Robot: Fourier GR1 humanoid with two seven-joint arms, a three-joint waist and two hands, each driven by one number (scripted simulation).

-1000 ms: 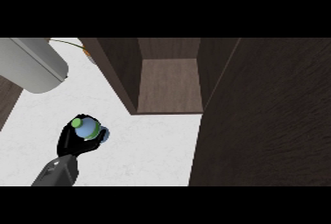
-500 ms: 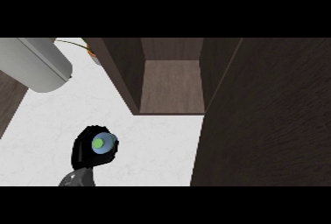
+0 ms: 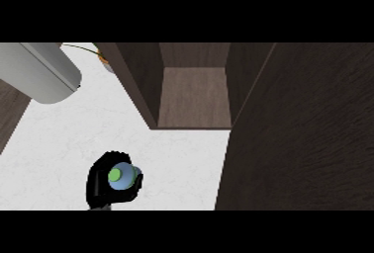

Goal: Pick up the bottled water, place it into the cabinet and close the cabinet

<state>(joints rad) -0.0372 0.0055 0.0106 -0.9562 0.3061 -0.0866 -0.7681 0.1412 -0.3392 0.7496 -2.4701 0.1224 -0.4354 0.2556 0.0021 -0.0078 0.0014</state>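
Near the lower left of the head view, over the white counter (image 3: 168, 148), one black hand (image 3: 102, 185) was curled round the bottled water (image 3: 121, 177), its green cap facing up; which hand it was could not be told from the view. Ahead and to the right stood the dark cabinet (image 3: 194, 96), its compartment open, with the open door (image 3: 306, 133) filling the right side. A grey cylinder (image 3: 40, 71) lay at the upper left.
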